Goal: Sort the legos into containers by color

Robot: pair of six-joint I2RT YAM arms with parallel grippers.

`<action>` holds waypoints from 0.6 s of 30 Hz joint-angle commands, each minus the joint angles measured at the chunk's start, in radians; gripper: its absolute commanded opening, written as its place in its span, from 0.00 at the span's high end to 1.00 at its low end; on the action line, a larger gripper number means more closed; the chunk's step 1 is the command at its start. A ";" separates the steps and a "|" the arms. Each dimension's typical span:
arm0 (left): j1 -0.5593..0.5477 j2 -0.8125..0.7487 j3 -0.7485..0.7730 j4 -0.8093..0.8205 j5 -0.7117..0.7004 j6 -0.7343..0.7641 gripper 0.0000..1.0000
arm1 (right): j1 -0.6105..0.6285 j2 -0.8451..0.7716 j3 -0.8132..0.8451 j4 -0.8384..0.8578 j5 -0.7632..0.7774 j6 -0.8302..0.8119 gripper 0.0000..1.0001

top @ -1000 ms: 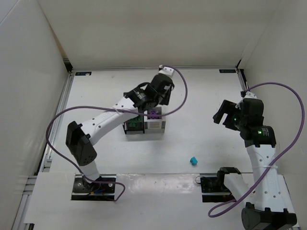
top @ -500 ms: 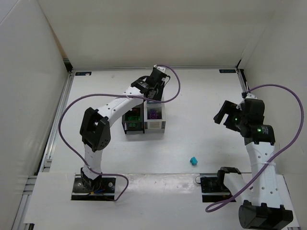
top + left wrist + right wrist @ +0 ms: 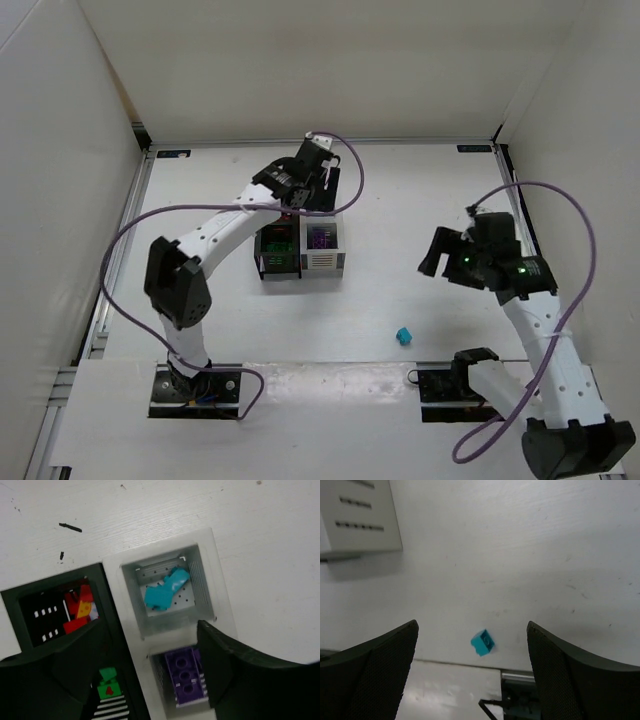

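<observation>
White table [image 3: 420, 200], bench walls plain. Left gripper [image 3: 148, 625] has just spread its jaws above the containers [image 3: 322, 262]; nothing is held, and the teal legos [image 3: 165, 590] lie in the far white bin [image 3: 197, 580]. Right gripper [image 3: 472, 624], jaws wide apart, is swinging toward the loose teal brick [image 3: 482, 642], probably my last pick.

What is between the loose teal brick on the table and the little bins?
Only bare white table lies between the teal plastic brick and the black-and-white square bins, seen in the top view.

Legos [image 3: 166, 587] are teal, red, green, purple; containers [image 3: 112, 595] black and white.
</observation>
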 commanded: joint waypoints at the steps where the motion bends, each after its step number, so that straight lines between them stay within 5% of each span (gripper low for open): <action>1: -0.032 -0.222 -0.079 -0.015 -0.007 -0.032 0.11 | 0.147 0.019 -0.045 -0.104 0.021 0.096 0.10; 4: -0.081 -0.354 -0.198 -0.028 -0.054 -0.062 0.00 | 0.414 0.044 -0.140 -0.100 0.117 0.242 0.10; 7: -0.139 -0.470 -0.307 -0.073 -0.100 -0.134 0.00 | 0.564 0.090 -0.186 -0.066 0.171 0.401 0.10; 15: -0.274 -0.722 -0.528 -0.183 -0.177 -0.312 0.00 | 0.706 0.235 -0.214 -0.001 0.318 0.484 0.10; 18: -0.297 -0.794 -0.561 -0.217 -0.202 -0.355 0.00 | 0.654 0.300 -0.208 0.015 0.311 0.468 0.13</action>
